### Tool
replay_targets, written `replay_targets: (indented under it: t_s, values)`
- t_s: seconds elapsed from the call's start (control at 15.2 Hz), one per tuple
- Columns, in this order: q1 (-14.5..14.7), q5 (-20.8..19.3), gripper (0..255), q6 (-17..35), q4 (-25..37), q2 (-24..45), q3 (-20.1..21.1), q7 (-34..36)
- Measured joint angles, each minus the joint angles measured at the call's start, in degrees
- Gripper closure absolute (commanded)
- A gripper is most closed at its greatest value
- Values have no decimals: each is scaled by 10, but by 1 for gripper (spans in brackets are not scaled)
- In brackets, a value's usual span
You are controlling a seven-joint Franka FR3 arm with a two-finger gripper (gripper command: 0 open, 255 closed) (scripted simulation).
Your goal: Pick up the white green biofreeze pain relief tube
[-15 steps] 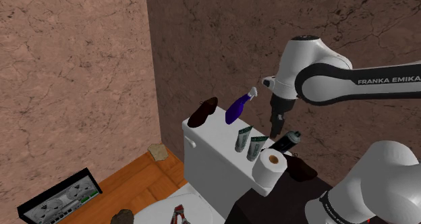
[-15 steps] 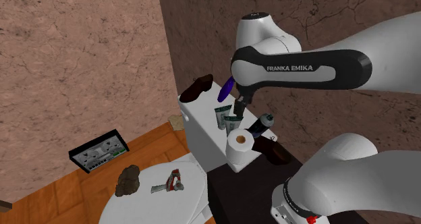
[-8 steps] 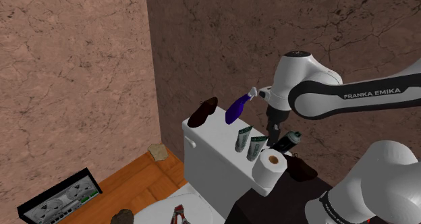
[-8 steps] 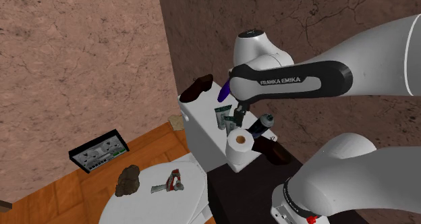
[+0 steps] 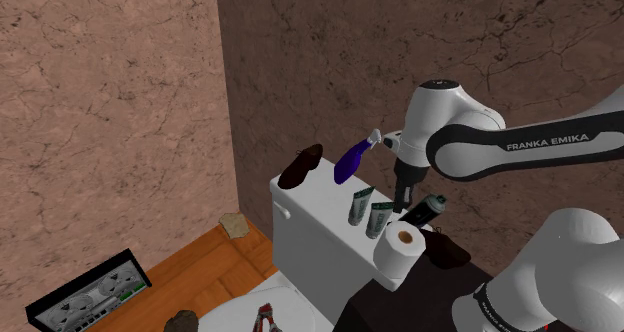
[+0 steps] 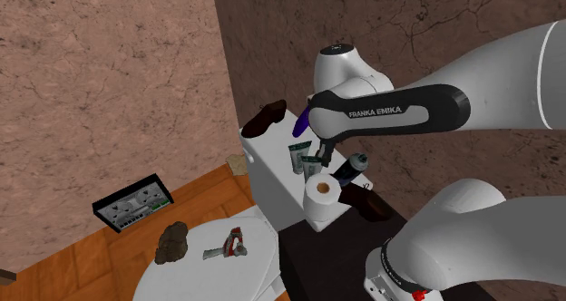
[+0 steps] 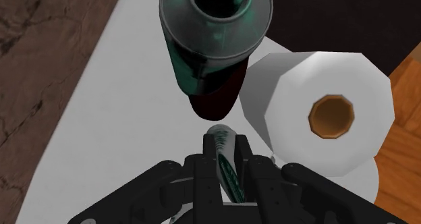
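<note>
Two white-and-green tubes stand upright on the white toilet tank [image 5: 300, 230]. The one nearer the paper roll is the biofreeze tube [image 5: 379, 220] [image 6: 313, 169]. My black gripper [image 5: 402, 204] [image 6: 319, 157] [image 7: 227, 154] reaches down onto it from above. In the wrist view the fingers clasp the tube's flat crimped top [image 7: 224, 138] from both sides. The second tube [image 5: 361, 205] [image 7: 216, 47] stands just beyond the held one, apart from the fingers.
A toilet paper roll [image 5: 404, 245] [image 7: 324, 115] stands close beside the gripper. Also on the tank are a blue spray bottle [image 5: 352, 160], a brown shoe [image 5: 300, 167] and a black bottle [image 5: 425, 212]. Another shoe [image 5: 445, 250] lies nearby. The wall runs right behind the tank.
The gripper has moved toward the shoulder view's left and down onto the tube next to the paper roll. The objects on the tank have not moved.
</note>
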Motion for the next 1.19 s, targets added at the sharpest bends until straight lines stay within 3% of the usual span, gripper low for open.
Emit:
replay_targets:
  t_s: [0.33, 1.19]
  values:
    - [0, 0, 255, -4, 2, -2, 0, 0]
    - [0, 0, 255, -119, 70, -48, -1, -2]
